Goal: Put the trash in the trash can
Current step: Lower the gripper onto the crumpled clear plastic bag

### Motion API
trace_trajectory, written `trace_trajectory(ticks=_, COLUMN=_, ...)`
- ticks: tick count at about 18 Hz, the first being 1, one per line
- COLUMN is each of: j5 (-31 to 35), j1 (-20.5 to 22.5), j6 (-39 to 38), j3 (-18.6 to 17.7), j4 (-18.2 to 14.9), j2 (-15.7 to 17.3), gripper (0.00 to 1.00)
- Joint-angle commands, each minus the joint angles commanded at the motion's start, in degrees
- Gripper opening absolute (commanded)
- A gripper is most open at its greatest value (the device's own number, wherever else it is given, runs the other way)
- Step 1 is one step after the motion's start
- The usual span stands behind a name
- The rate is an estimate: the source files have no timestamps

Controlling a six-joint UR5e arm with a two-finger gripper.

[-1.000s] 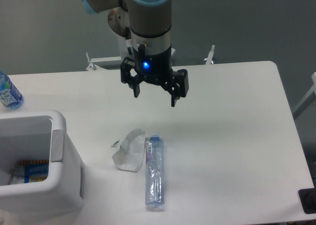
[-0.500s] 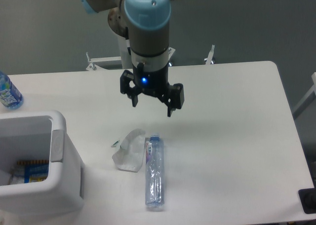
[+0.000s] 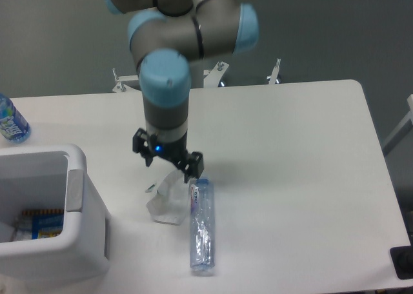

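Observation:
The trash lies near the table's front middle: a crumpled whitish wrapper [image 3: 167,198] and, touching its right side, a slim clear bottle [image 3: 201,224] lying lengthwise with its cap toward the back. My gripper [image 3: 168,166] hangs open well above the wrapper's far end, fingers pointing down. Nothing is between the fingers. The white trash can [image 3: 77,242] stands at the front left, its grey tab [image 3: 75,191] facing the wrapper.
A bottle with a bright blue label [image 3: 11,121] stands at the far left edge of the table. Some packaging [image 3: 40,223] lies inside the trash can. A black object [image 3: 404,262] sits at the front right corner.
The arm has swung left and down: the gripper dropped from above the table's middle toward the wrapper, still well above it. It stayed open. The wrapper and bottle have not moved.

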Motion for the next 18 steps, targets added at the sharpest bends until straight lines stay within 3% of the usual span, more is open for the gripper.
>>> trace_trajectory(ticks=7, j5=-0.5, j1=-0.3, j6=-1.6, j3=-0.1, j4=1.0, j2=-3.7, gripper=1.00)
trace_trajectory(ticks=10, j5=-0.4, j1=-0.3, j6=-1.8, j3=0.0, j4=4.0, j2=-5.5, gripper=1.00)
trace_trajectory(ticks=13, j5=-0.4, j1=-0.3, j6=-1.9, j3=-0.1, j4=4.1, j2=-6.1, gripper=1.00)
trace_trajectory(ticks=14, j5=-0.3, j1=-0.3, j6=-1.9, j3=-0.1, j4=4.1, j2=-6.2, gripper=0.97)
trace_trajectory(ticks=17, j5=0.0, j1=-0.3, j6=-1.9, j3=-0.5, j4=4.1, j2=-6.0, gripper=0.59)
trace_trajectory(ticks=18, j5=0.0, j1=-0.3, j6=-1.9, j3=-0.4, j4=4.1, j2=-5.9, gripper=0.51)
